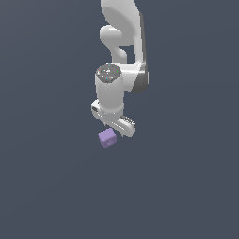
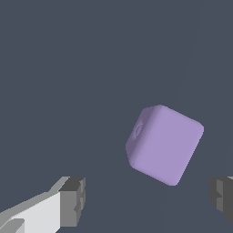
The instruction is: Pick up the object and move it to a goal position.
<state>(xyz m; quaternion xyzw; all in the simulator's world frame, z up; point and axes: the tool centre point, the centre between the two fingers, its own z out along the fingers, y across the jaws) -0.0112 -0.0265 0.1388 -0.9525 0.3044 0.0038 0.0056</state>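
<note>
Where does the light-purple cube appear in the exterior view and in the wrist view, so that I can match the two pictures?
Exterior view: the cube sits near the picture's middle, just below the white gripper.
Wrist view: the cube fills the area right of centre, apart from both grey fingertips.
Shared landmark: the gripper, open, close to the cube.

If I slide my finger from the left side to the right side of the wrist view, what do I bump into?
The claw's finger with the white body and grey pad → the purple cube, tilted and not touching either finger → the other grey finger at the edge of the picture.
</note>
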